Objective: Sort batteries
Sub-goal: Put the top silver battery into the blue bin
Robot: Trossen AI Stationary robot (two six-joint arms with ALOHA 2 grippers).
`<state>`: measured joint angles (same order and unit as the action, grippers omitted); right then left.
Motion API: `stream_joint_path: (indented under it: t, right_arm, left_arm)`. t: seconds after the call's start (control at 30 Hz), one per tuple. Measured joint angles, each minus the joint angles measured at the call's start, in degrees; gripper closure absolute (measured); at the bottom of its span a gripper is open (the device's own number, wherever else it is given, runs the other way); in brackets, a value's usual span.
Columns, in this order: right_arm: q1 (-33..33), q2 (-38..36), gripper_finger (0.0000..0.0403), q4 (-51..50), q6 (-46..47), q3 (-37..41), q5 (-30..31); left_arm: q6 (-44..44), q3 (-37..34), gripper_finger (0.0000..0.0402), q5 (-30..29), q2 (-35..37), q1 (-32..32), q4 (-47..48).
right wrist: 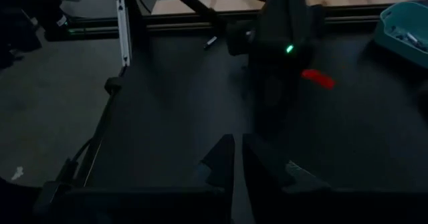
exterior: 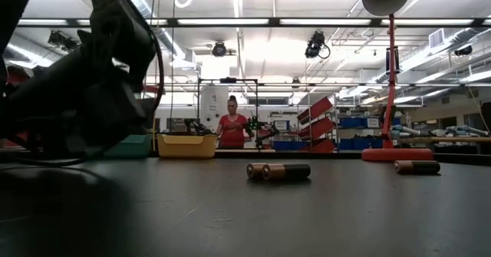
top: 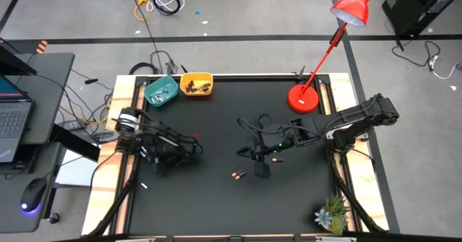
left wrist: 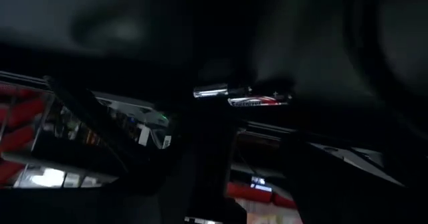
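Spotted two dark, copper-ended batteries (top: 239,175) lying close together on the black table (top: 216,213), a little toward 6 o'clock from its middle. Caught another dark battery (exterior: 416,166) in the low view, well apart from that pair.

Found the right gripper (top: 261,171) just at 3 o'clock of the pair, jaws pressed together on nothing. Found the left gripper (top: 160,158) low over the 9 o'clock side; could not tell how its jaws stood.

Noted the teal bowl (top: 160,91) and yellow bowl (top: 196,84) side by side at the 11 o'clock corner, each holding pieces. Judged a pick from the dark pair as the step in hand. Reckoned the next move called for parting the right jaws, straddling one battery, then carrying it toward 11 o'clock.

Saw broad bare mat along that path. Marked the red lamp base (top: 303,98) at 1 o'clock and the left arm as things to skirt.
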<state>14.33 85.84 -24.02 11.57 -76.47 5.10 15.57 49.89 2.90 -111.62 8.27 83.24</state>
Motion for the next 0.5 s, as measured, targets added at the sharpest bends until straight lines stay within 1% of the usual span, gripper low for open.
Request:
stream_joint_path:
  t: [0.1,0.17,0.27,0.5]
  right_arm:
    - [-0.27,0.0,0.0361,0.0,0.24,0.0,-0.02]
    - [-0.2,0.0,0.0361,0.01,0.28,0.0,-0.04]
    - [-0.2,0.0,0.0361,0.0,0.87,0.0,-0.24]
    - [-0.11,0.0,0.0361,-0.01,1.79,0.0,-0.6]
  left_arm:
    - [-0.11,0.0,0.0184,0.06,-2.52,0.19,-0.34]
    - [-0.33,-0.05,0.0185,1.16,-3.18,0.43,-0.95]
    - [-0.17,-0.89,0.0183,3.17,-2.99,0.84,-2.34]
    - [-0.59,-3.57,0.0174,3.91,-2.82,1.95,-4.1]
